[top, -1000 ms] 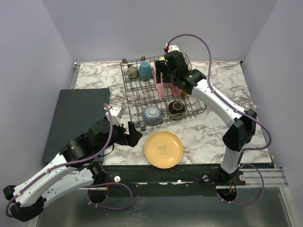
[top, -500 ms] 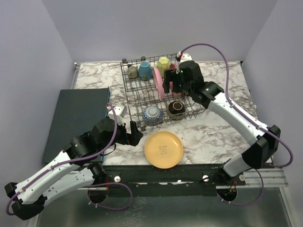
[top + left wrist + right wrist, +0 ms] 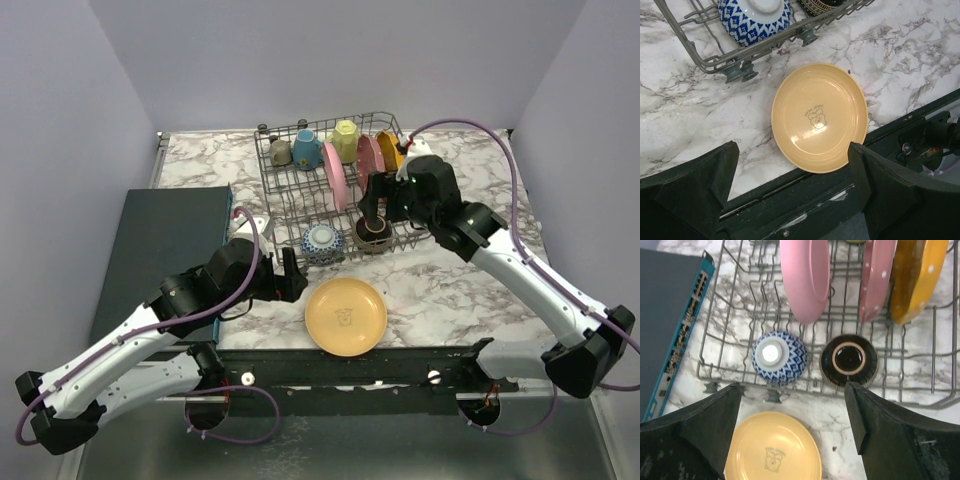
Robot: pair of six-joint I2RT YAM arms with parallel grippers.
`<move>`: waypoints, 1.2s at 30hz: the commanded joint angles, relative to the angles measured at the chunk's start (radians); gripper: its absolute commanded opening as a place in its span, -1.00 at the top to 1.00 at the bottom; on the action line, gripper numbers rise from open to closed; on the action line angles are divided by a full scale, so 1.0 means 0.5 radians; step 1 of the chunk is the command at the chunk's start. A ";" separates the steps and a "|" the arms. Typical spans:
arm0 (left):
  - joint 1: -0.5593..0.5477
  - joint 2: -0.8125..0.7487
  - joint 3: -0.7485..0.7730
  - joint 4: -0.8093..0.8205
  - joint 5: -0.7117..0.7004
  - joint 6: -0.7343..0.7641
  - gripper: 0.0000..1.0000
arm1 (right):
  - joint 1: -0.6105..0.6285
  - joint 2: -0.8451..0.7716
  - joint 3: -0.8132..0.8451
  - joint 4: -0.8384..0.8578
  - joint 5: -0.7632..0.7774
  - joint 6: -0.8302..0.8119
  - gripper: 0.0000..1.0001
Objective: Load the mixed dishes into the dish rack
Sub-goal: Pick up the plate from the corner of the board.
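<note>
Just beyond left gripper [image 3: 291, 276], jaws spread, yellow plate [image 3: 817, 117] flat on table [image 3: 920, 60]

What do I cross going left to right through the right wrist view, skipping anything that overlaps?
dark mat → blue patterned bowl → brown bowl → orange plate

left end effector [image 3: 291, 272] pointing rightward, fingers spread, empty; right end effector [image 3: 372, 203] pointing leftward, fingers spread, empty
</note>
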 commanded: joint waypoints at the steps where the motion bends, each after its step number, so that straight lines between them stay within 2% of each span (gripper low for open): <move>1: 0.003 0.083 0.117 -0.148 0.041 -0.150 -0.97 | -0.010 -0.228 -0.233 -0.053 -0.108 0.063 -0.82; 11: 0.001 0.372 0.046 -0.163 0.195 -0.325 -0.95 | -0.012 -0.612 -0.645 -0.151 -0.212 0.213 -0.82; 18: 0.002 0.438 -0.095 -0.080 0.255 -0.457 -0.91 | -0.012 -0.773 -0.891 -0.168 -0.314 0.395 -0.81; 27: 0.001 0.508 -0.271 0.067 0.344 -0.585 -0.84 | -0.011 -0.775 -1.095 -0.118 -0.446 0.512 -0.80; 36: 0.001 0.648 -0.438 0.298 0.384 -0.637 -0.60 | -0.012 -0.780 -1.254 -0.003 -0.556 0.647 -0.79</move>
